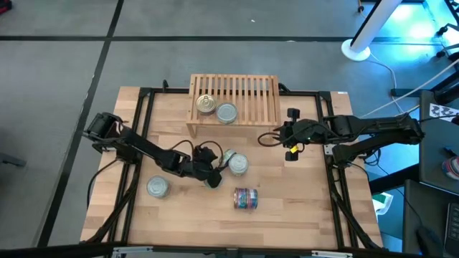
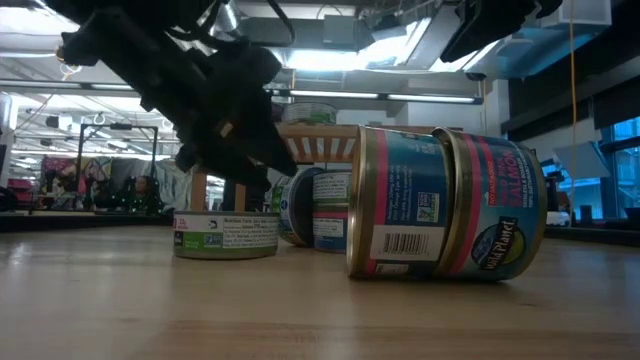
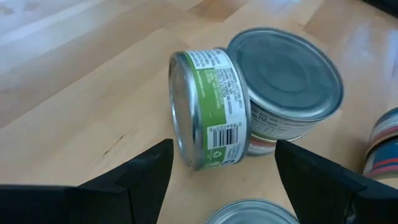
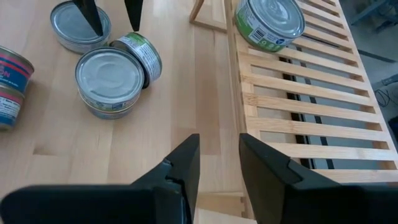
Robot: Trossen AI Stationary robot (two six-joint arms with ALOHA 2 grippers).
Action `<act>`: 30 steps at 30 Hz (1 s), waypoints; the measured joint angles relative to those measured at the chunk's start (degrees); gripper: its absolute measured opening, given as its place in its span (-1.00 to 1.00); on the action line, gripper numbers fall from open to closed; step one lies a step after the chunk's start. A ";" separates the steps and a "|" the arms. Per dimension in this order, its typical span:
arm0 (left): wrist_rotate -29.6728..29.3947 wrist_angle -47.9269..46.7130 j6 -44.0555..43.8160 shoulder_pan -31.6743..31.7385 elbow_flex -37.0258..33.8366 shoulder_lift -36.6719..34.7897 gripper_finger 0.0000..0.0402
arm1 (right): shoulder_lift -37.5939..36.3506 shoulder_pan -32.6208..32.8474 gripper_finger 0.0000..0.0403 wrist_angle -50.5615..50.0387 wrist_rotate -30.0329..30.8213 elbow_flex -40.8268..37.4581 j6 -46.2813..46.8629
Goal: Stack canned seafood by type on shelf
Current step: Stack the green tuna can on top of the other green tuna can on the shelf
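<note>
A green-labelled tin [image 3: 211,109] stands on its edge and leans against a flat silver-lidded tin [image 3: 286,74] in the middle of the table [image 1: 301,208]. My left gripper [image 3: 221,177] is open, slanting down, with a finger on either side of the green tin's near end, touching nothing. Another silver-lidded tin [image 4: 79,25] lies just under those fingers. Two blue-red tins [image 1: 246,198] lie on their sides near the front. The shelf [image 1: 251,93] carries a gold-lidded tin [image 1: 206,104] and a silver-lidded one [image 1: 226,113]. My right gripper [image 4: 219,168] hovers open by the shelf's right end.
One more silver-lidded tin [image 1: 158,187] sits flat at the near left of the table. The shelf's slats are bare over its right half [image 4: 311,99]. Black frame rails [image 1: 140,136] run along the table's sides.
</note>
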 joint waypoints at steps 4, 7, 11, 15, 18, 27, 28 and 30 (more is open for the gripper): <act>-0.33 0.15 0.07 0.00 -0.01 0.91 0.38 | 0.02 0.00 -0.43 0.04 0.00 0.00 0.00; -1.88 0.28 0.27 0.04 -0.02 0.89 0.38 | 0.02 0.00 -0.43 0.02 -0.20 0.00 0.00; -3.53 0.41 1.28 0.32 -0.01 0.89 0.38 | 0.02 0.00 -0.43 0.02 -0.46 0.00 0.00; -3.53 0.63 1.35 0.34 -0.01 0.89 0.38 | 0.02 0.00 -0.43 0.02 -0.47 0.00 0.00; -3.44 0.66 1.36 0.22 -0.01 0.89 0.38 | 0.02 0.00 -0.43 0.02 -0.57 0.00 0.00; -3.42 3.64 5.14 0.33 -0.02 0.85 0.38 | 0.02 0.00 -0.43 0.00 -0.61 0.00 0.00; -3.42 3.63 5.38 0.33 -0.02 0.85 0.38 | 0.02 0.00 -0.43 0.00 -0.61 0.00 0.00; -3.44 3.63 5.47 0.33 -0.02 0.87 0.38 | 0.02 0.00 -0.43 0.00 -0.61 0.00 0.00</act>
